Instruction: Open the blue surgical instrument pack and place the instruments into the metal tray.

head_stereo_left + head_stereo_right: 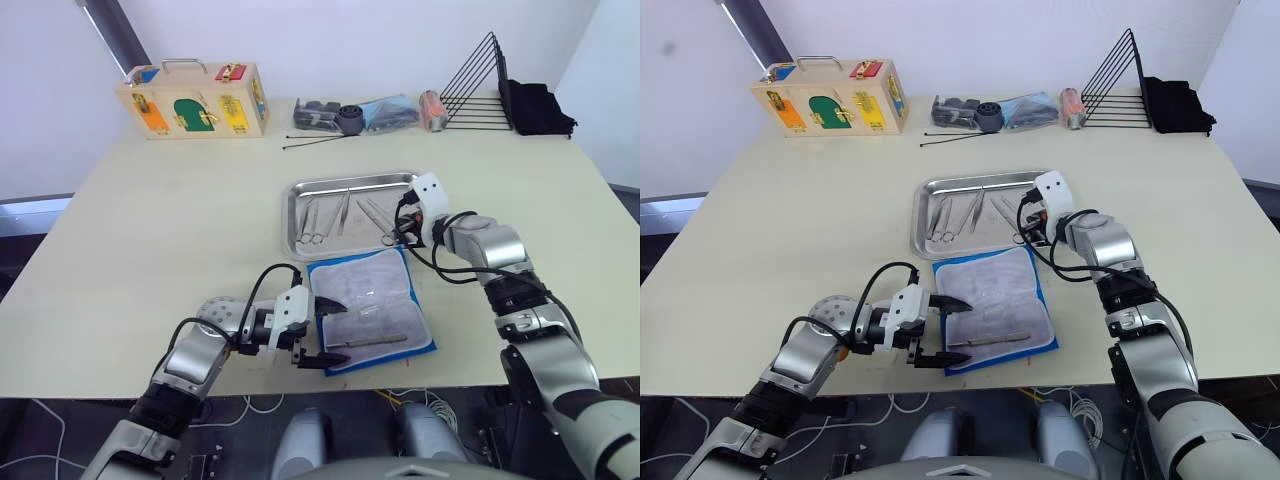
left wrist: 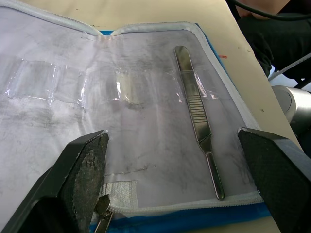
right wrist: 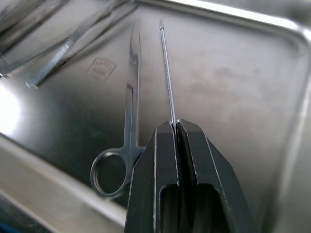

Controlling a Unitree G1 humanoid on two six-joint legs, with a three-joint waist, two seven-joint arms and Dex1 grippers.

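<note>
The right gripper [image 3: 176, 127] is holding a thin probe [image 3: 167, 73] clamped between its fingers, pointing lengthwise into the tray [image 1: 296, 190] — scissors [image 3: 127, 121] and other instruments are lying there already. The left gripper [image 2: 172, 145], jaws wide apart, is hovering over the open pack [image 1: 372, 310], nearer its last instrument, a scalpel handle [image 2: 197, 121] lying lengthwise.

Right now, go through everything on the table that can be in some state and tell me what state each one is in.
blue surgical instrument pack: unfolded flat, lining up, one instrument left inside.
metal tray: holds several instruments.
left gripper: open, over the pack's left edge.
right gripper: shut on a thin instrument over the tray.
wooden latch box: closed.
</note>
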